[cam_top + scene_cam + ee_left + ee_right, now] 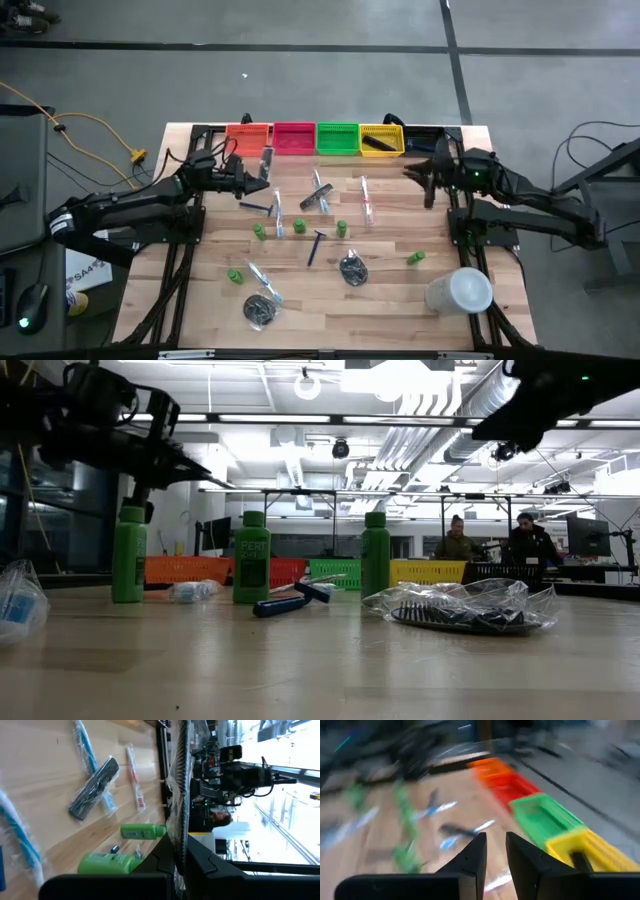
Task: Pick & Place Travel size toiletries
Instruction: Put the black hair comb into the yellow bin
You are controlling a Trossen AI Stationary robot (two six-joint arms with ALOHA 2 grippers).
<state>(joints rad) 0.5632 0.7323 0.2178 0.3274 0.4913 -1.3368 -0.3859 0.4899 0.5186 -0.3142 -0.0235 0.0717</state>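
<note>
My left gripper point(258, 178) hangs over the table's far left part, shut on a grey comb in a clear wrapper point(178, 790). My right gripper point(495, 851) hovers at the far right near the yellow bin point(381, 140), its fingers a little apart with nothing between them. On the wood lie or stand green bottles point(299, 225), dark-blue razors point(316, 245), wrapped toothbrushes point(365, 200), another comb point(320, 195) and dark round bundles point(352, 268). My left gripper pinches the wrapped comb between its two fingers point(200, 862) by one end point(178, 851). The fingers come nearly level from the table's left. The comb sticks out forward past the fingertips, seen edge-on, and is lifted clear of the table point(205, 472).
Orange point(248, 138), red point(294, 138) and green point(338, 138) bins line the far edge beside the yellow one, which holds a dark comb point(378, 145). A large white cylinder point(460, 292) lies near the front right corner. People sit beyond the table point(458, 540).
</note>
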